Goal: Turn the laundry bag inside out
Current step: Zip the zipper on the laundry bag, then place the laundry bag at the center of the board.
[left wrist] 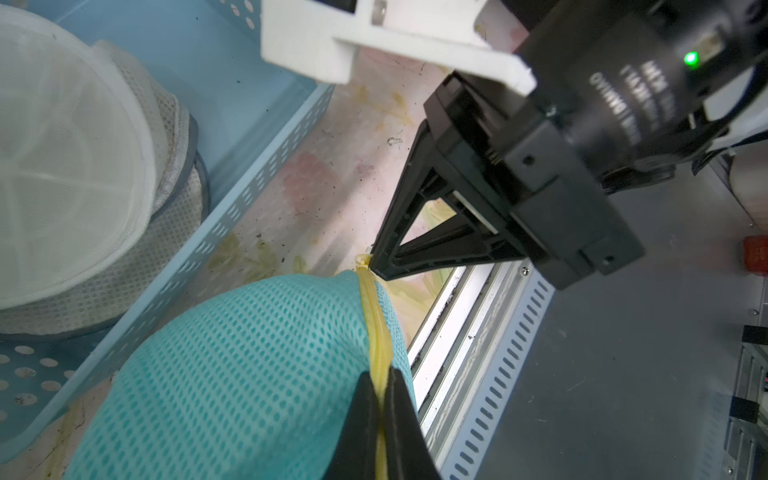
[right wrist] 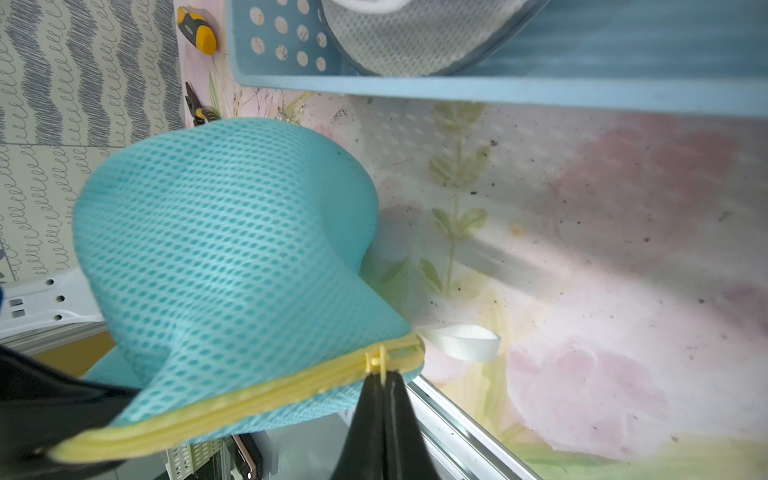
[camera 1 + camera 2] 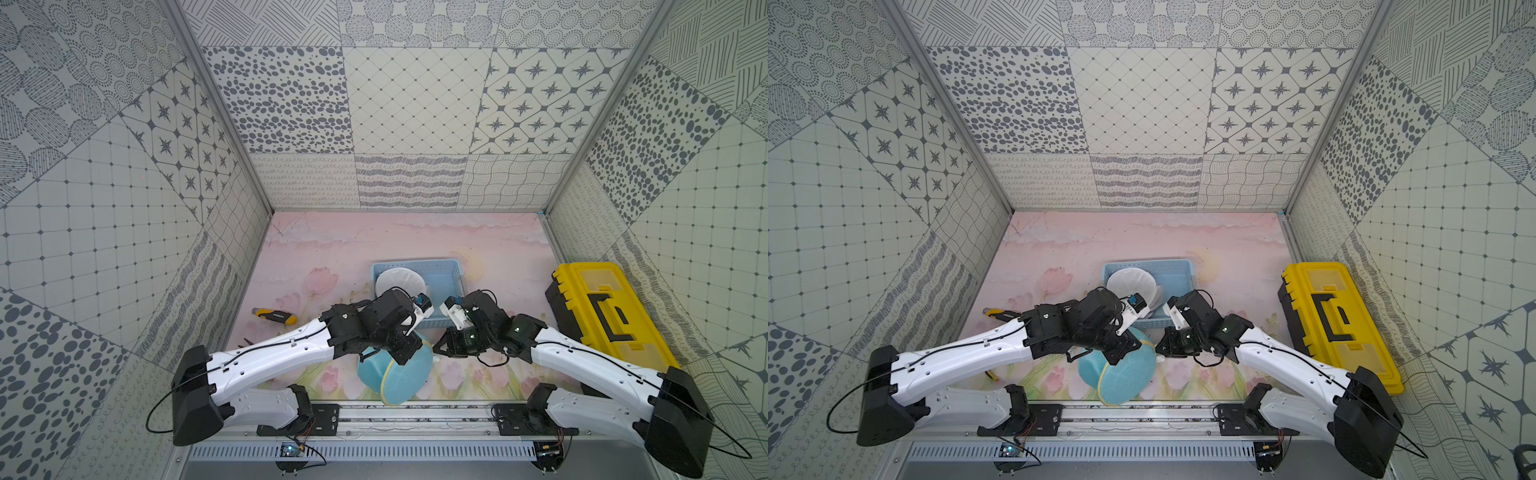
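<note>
1. Tabletop (image 3: 332, 249): pink print of tulips and clouds, dotted with dark specks.
2. Light blue perforated basket (image 3: 415, 264) near the middle, flat on the print.
3. Yellow-and-black handled tool (image 3: 276, 316) left of the basket, well apart from it.
4. Small dark-tipped tool (image 2: 194, 102) nearer the front left, kind unclear.
5. Yellow toolbox (image 3: 602, 316) with a black handle, along the right edge.
6. Teal mesh laundry bag (image 3: 399, 374) at the front edge; contact with the print not clear.

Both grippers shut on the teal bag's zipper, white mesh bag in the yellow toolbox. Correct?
No: the white mesh bag lies in the blue basket, not the toolbox, as both top views show. Left gripper and right gripper are shut on the teal bag's zipper.
</note>
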